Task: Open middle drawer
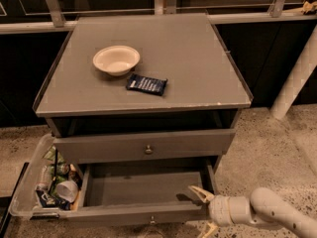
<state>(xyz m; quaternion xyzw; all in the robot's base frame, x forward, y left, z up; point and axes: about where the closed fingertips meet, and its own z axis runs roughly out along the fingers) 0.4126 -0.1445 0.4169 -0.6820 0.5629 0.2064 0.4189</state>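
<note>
The middle drawer (124,214) is pulled out of the grey cabinet, showing its plain grey inside (138,188). Its low front panel has a small round knob (152,220) at the centre. My gripper (202,210) is at the right end of that front panel, on a white arm (267,213) that comes in from the lower right. Its fingers are spread: one fingertip (197,191) lies over the drawer's inside corner, and the other sits below the panel at the picture's bottom edge. The drawer above (143,145), with a like knob (148,149), is shut.
A cream bowl (116,59) and a dark blue packet (146,84) lie on the cabinet top (198,58). A clear plastic bin (29,182) with cups and wrappers stands on the floor at the left. A white post (297,73) leans at the right.
</note>
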